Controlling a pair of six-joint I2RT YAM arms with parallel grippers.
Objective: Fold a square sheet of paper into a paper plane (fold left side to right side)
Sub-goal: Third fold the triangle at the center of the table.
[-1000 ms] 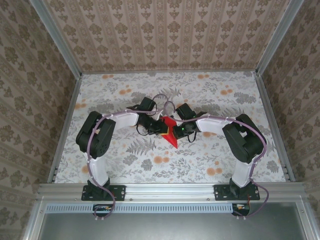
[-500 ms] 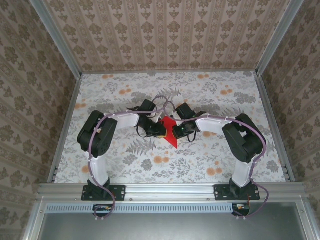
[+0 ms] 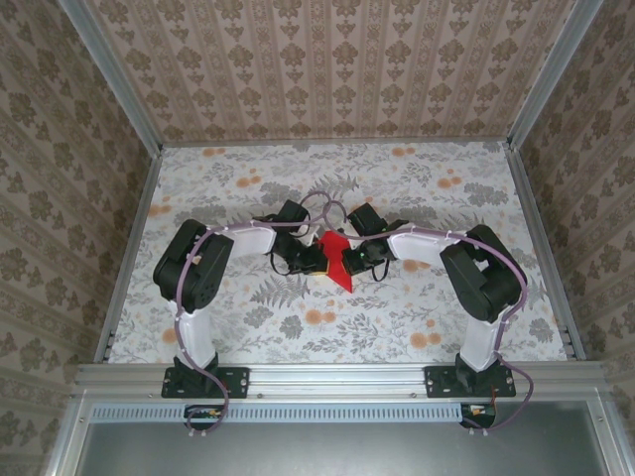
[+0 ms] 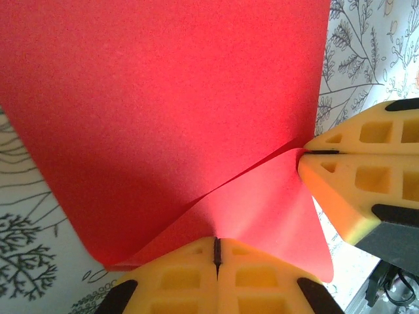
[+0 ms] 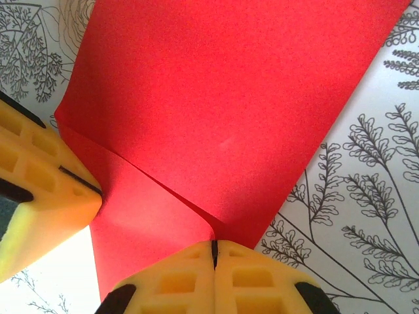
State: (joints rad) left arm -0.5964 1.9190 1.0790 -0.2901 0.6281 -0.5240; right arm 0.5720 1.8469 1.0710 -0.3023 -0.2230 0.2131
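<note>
Both arms bend inward from their bases at the near rail (image 3: 337,375) and meet in the middle of the bench (image 3: 427,198), which has a pale cover printed with grey ferns and orange flowers. The red paper (image 3: 338,268) sits between the two wrists. From above it shows as a small pointed shape, with its tip aimed at the near edge of the bench.

The left tool (image 3: 314,260) is clamped on the red paper. In the left wrist view its two yellow fingers (image 4: 186,278) are pressed together, leaving only a thin dark seam, and the lower edge of the paper runs into that seam. The right tool (image 3: 353,258) is closed on the paper in the same way. In the right wrist view its yellow fingers (image 5: 252,278) meet on the bottom edge of the sheet, where a fold line ends.

Each wrist camera also catches the other tool. The right tool (image 4: 309,152) comes in from the right of the left wrist view with its tips shut on a corner of the paper. The left tool (image 5: 97,191) comes in from the left of the right wrist view, pinching the paper's side edge. The two grip points lie near each other on neighbouring edges.

A raised crease runs across the paper from one tool to the other. On one side of it is a small lower flap, and on the other a broad flat panel (image 4: 163,98) stretches away from the fingers. In the right wrist view that panel (image 5: 222,91) stands over the fern print, which shows past it on both sides. Patterned wallpaper (image 3: 327,69) covers the walls around the bench
</note>
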